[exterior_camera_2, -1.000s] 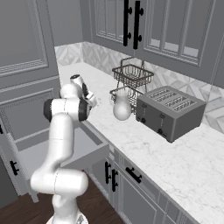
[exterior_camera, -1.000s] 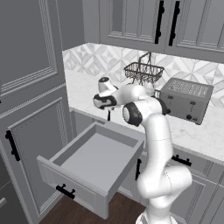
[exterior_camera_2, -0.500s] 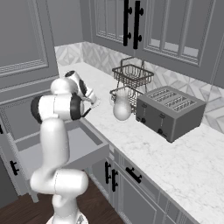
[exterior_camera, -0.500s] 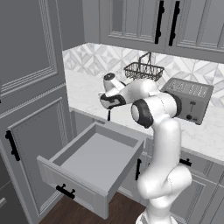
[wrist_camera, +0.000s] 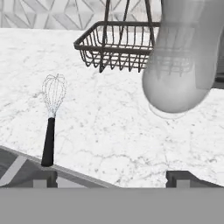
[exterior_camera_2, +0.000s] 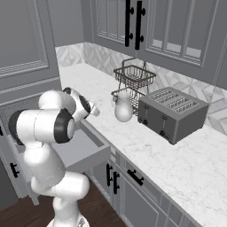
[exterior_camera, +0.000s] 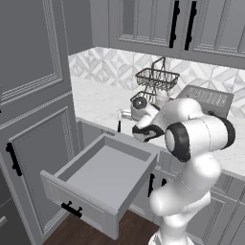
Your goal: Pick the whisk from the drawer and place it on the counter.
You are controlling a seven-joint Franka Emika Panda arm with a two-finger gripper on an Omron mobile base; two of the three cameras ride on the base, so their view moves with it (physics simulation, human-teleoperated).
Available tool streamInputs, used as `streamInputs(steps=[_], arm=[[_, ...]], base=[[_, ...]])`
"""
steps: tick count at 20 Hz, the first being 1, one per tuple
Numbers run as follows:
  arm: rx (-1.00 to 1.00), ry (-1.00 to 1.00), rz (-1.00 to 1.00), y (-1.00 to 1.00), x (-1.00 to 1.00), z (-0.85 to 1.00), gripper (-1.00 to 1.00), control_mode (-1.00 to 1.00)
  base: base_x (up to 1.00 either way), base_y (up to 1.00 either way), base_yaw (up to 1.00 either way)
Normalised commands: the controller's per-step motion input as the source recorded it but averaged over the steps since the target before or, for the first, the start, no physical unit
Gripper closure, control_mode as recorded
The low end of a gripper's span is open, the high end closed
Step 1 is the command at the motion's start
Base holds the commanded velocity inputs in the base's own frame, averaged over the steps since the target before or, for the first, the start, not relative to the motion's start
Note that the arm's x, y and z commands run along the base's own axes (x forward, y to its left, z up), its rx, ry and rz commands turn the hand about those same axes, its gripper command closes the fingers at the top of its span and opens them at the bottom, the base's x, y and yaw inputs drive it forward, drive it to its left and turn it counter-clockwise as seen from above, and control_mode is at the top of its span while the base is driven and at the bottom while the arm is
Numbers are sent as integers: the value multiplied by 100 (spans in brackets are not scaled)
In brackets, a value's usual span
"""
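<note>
Even, soft rendered light fills all three views — bright enough, with no glare and no hard highlights. Shadows are faint: a dim patch inside the drawer [exterior_camera: 103,170] and a pale one under the glass jug [wrist_camera: 179,65] on the table [wrist_camera: 109,127]. Edges stay sharp and straight — no blur, though the jug looms large close to the hand camera.

arm casing: glossy white, rounded, bulbous segments stacked from a broad white base
joints: dark grey to black rings set between white shells, largest at the elbow
hand: white housing with a dark round cap and black trim
gripper [wrist_camera: 112,178]: two small dark, square-tipped fingers [wrist_camera: 43,178]
cables, markings: none made out
</note>
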Motion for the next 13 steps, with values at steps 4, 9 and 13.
streamInputs(steps=[4,9,13], arm=[[-4,-32,5,25,-100,100,-100,-100],[0,-33,6,48,-100,100,-100,-100],[0,-46,9,47,-99,100,-100,-100]], base=[[0,0,0],[0,0,0],[0,0,0]])
